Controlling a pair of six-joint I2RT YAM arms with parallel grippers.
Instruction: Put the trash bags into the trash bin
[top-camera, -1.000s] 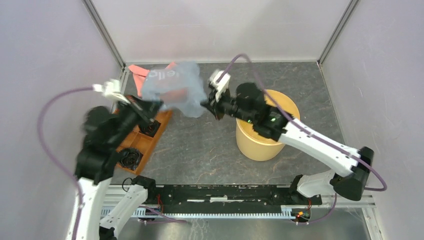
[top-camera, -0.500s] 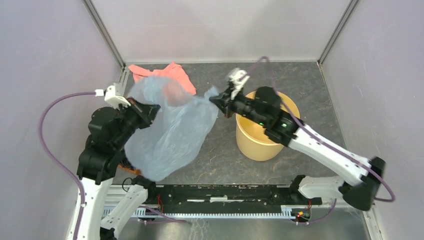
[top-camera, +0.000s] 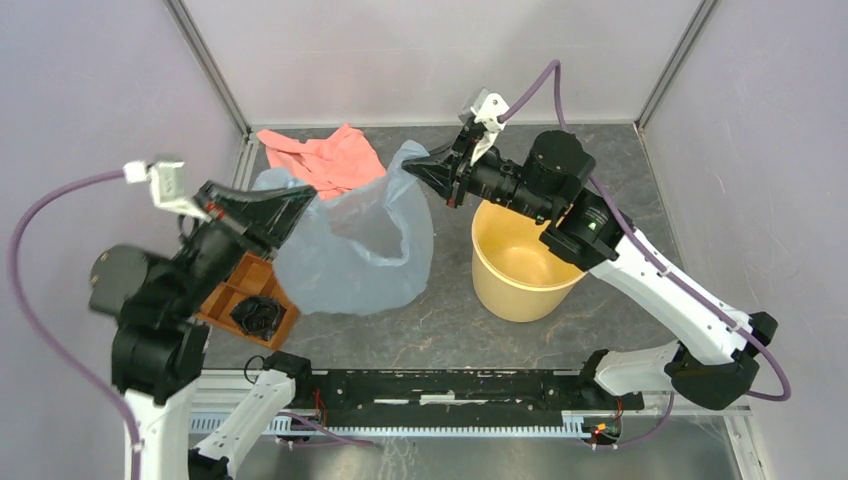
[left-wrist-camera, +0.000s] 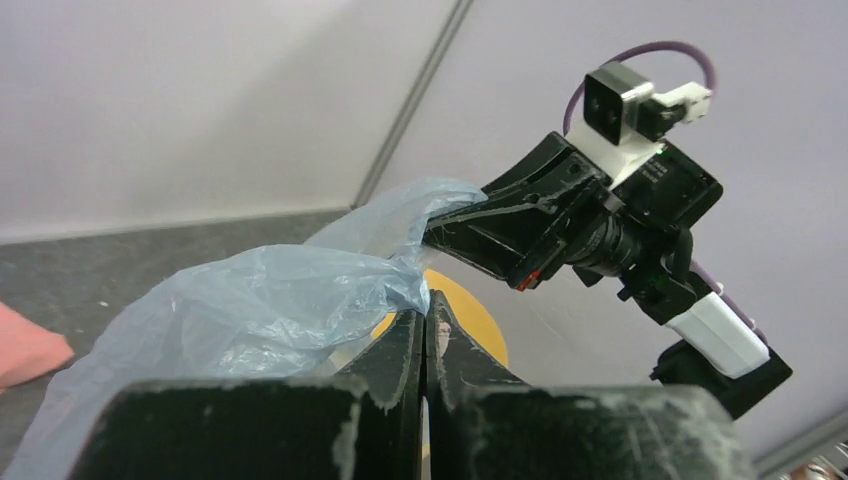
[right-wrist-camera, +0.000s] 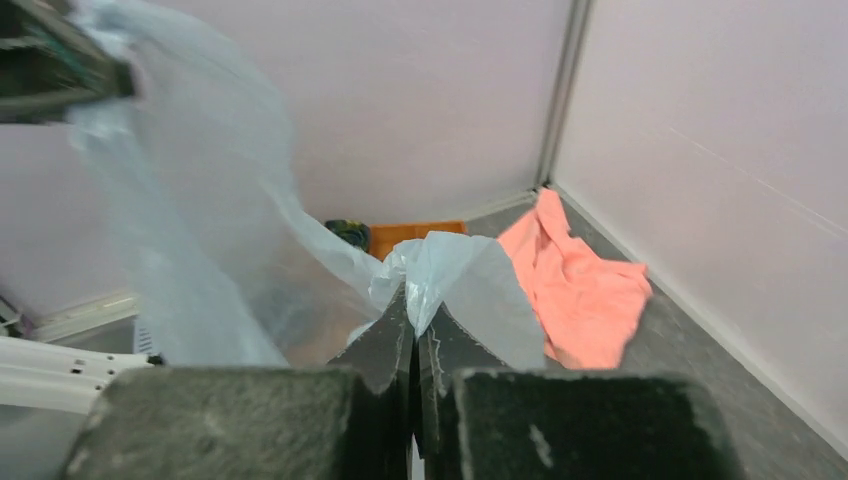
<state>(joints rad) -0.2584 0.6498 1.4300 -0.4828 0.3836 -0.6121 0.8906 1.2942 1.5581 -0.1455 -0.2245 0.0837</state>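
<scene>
Now, trash bag beside trash bin, pink cloth behind, orange tray half-hidden

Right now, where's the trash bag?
Top view, left of centre: the trash bag hangs between the left fingers and right fingers, left of the trash bin.

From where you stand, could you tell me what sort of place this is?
Probably a lab robot test cell: plain walls and metal posts box in a small table, two arms are bolted to a rail, with a bag, bin and cloth as props.
</scene>
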